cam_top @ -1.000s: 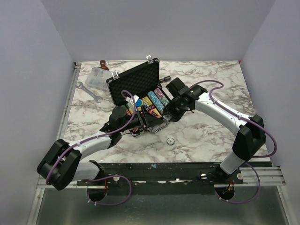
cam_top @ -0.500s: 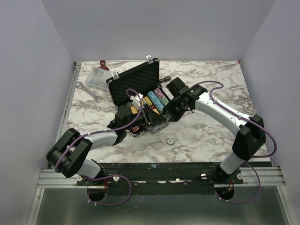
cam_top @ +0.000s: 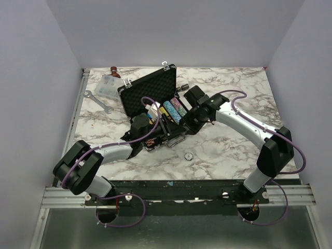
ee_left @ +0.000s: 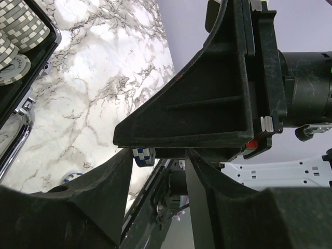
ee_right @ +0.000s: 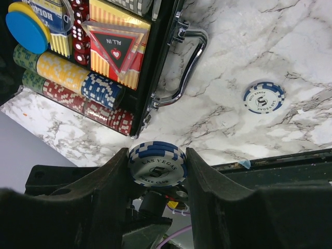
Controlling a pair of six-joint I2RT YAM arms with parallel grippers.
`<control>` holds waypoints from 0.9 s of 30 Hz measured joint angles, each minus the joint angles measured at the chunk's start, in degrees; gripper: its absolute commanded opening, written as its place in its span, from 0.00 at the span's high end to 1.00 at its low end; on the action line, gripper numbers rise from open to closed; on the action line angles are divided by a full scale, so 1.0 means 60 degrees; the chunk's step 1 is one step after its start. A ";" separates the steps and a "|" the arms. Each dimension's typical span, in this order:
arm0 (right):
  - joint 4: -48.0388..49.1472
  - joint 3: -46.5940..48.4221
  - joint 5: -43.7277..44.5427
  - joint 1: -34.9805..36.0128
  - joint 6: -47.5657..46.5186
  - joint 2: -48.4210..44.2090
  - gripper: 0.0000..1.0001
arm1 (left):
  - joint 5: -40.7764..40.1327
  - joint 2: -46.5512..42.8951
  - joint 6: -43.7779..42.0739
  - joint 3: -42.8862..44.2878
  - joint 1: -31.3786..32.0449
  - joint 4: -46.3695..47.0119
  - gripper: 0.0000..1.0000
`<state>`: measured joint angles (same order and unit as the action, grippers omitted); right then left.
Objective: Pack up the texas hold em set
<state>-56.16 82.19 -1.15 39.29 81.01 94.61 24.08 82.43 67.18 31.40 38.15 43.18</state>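
Right gripper [ee_right: 157, 153] clamped on stack of blue-white chips [ee_right: 157, 167]. Left gripper [ee_left: 155, 155]: chip edge [ee_left: 142, 155] showing at one fingertip; gripping or not, cannot tell. Briefcase [cam_top: 148, 89] open mid-table, lid raised toward 11 o'clock. Loose chip [cam_top: 189, 155] lying at 5 o'clock of it.

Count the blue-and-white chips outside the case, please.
At least 3: a chip flat on the table by the case handle, a stack pinched in the right tool. Others may be hidden.
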 measured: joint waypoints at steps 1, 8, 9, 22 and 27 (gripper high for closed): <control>0.0011 0.0000 -0.0015 0.0000 0.0004 0.0000 1.00 | -0.0040 0.0000 -0.0015 0.0018 0.0022 -0.0018 0.59; 0.0102 -0.0004 -0.0087 0.0000 0.0036 -0.0004 0.99 | -0.0379 0.0055 -0.0095 0.0270 0.0076 -0.0510 0.86; 0.0131 -0.0004 -0.0087 -0.0004 0.0044 -0.0015 0.99 | -0.0426 0.0066 -0.0131 0.0313 0.0084 -0.0630 0.94; 0.2116 -0.2142 0.0317 -0.0055 -0.1297 -0.1639 0.00 | -0.0729 -0.0721 -0.2233 0.1319 0.0153 -0.4116 1.00; 0.2240 -0.2849 0.1545 -0.0251 -0.2539 -0.3355 0.00 | -0.0495 -0.1275 -0.4816 0.2754 0.0076 -0.7158 1.00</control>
<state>-42.72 65.10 8.12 37.78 65.78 74.48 21.10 74.78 38.28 47.92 38.61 0.23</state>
